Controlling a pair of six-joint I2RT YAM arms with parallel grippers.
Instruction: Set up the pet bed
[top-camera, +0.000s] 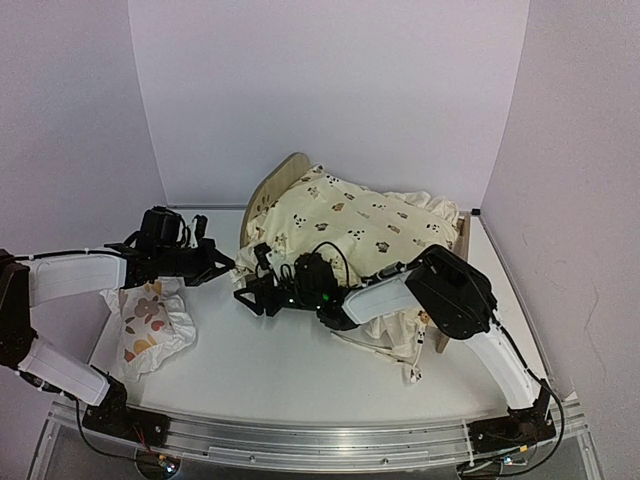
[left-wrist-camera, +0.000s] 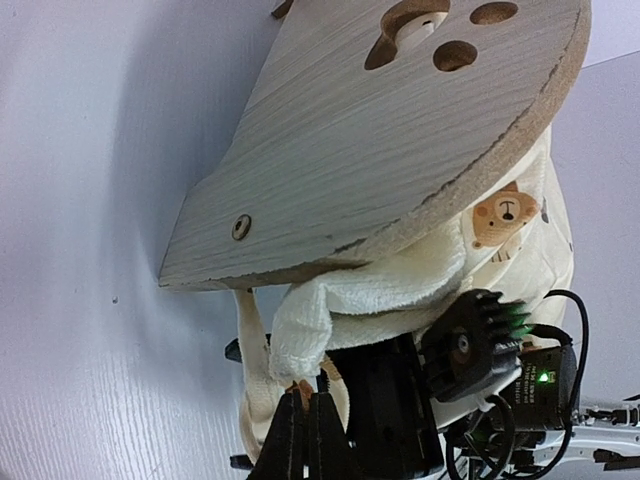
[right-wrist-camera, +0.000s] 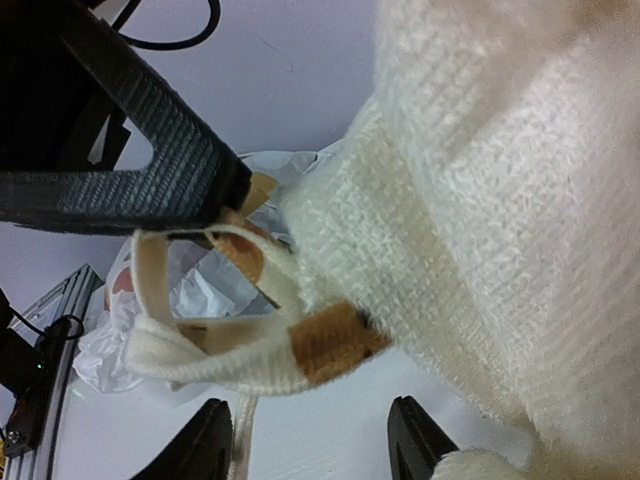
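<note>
The pet bed (top-camera: 291, 172) stands at the back centre, its arched wood headboard (left-wrist-camera: 400, 150) on the left. The cream animal-print cushion (top-camera: 360, 225) lies on it, and its ruffled corner (left-wrist-camera: 335, 300) hangs below the headboard. My left gripper (left-wrist-camera: 305, 425) is shut on the tip of that corner, by the tie (left-wrist-camera: 250, 390). It sits left of the bed in the top view (top-camera: 228, 267). My right gripper (right-wrist-camera: 312, 445) is open and empty just under the cushion's tie loop (right-wrist-camera: 215, 345). It also shows in the top view (top-camera: 248, 296).
The small white pillow with orange-brown prints (top-camera: 150, 320) lies on the table (top-camera: 280, 370) at the left, under my left arm. Loose ties (top-camera: 395, 355) hang off the bed's near side. White walls enclose the back and sides.
</note>
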